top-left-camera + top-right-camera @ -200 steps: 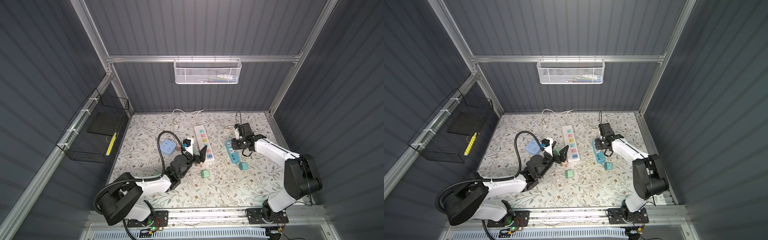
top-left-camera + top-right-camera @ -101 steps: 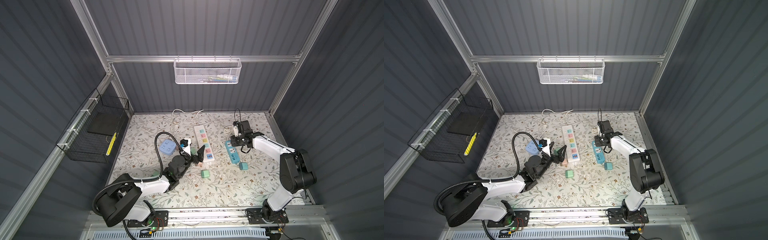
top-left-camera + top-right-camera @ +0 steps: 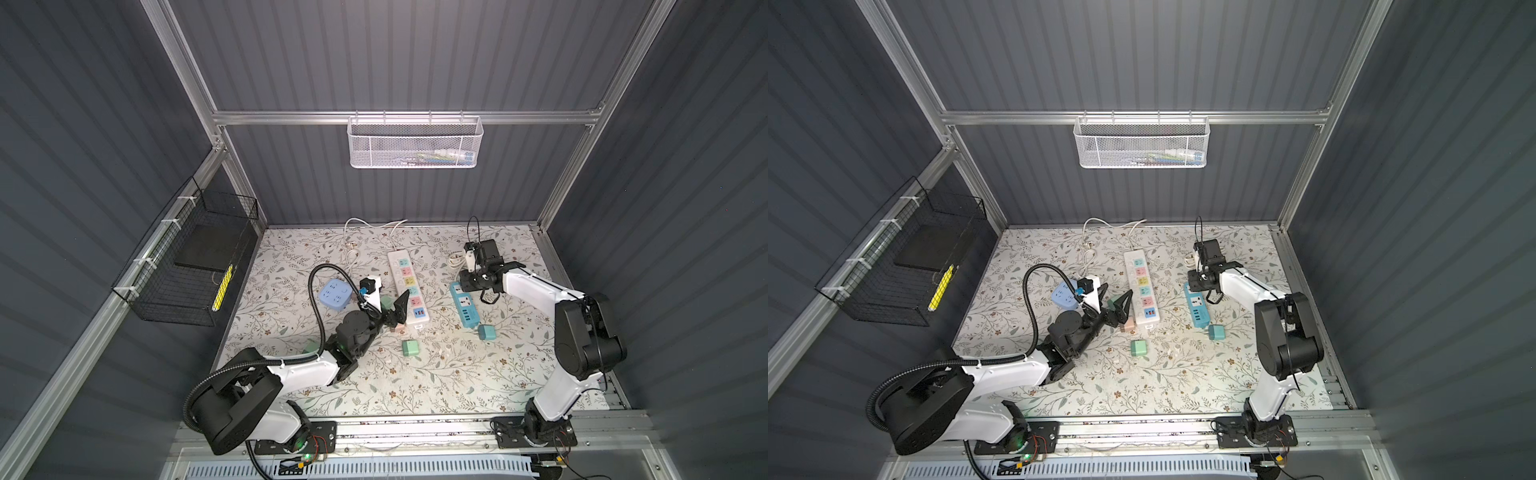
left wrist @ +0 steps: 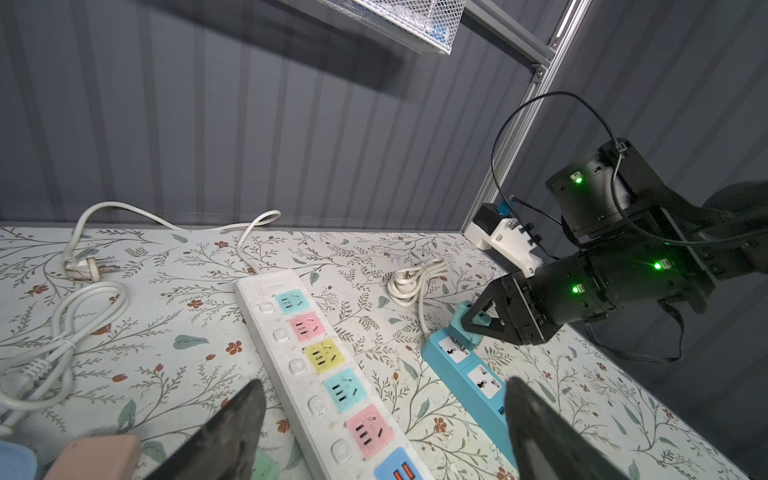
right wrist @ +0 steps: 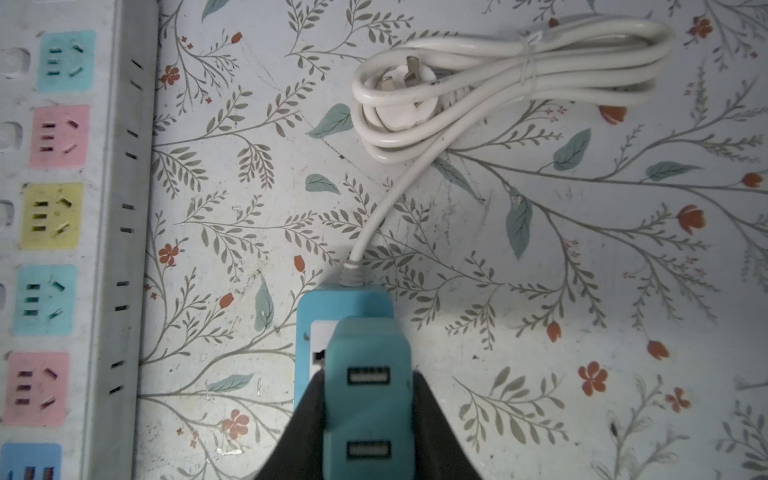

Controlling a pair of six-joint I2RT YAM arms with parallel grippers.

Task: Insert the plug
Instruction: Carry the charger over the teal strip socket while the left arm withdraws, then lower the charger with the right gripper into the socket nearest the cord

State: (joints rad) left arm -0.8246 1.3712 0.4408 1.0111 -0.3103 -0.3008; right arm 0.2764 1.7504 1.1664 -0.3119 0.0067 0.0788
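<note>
While the right tool [image 5: 368, 386] clamps the plug [image 5: 365, 345] over the blue strip's [image 3: 464, 305] end socket, the left tool [image 4: 382, 384] gapes empty. The white basket's [image 3: 415, 143] contents blur; the black basket [image 3: 183, 266] holds a dark slab [image 3: 208, 249] and yellow stick [image 3: 222, 286]. Prongs are hidden.

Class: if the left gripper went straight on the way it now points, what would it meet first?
Probably the white power strip, lying close ahead of the open left gripper; depth is uncertain.
</note>
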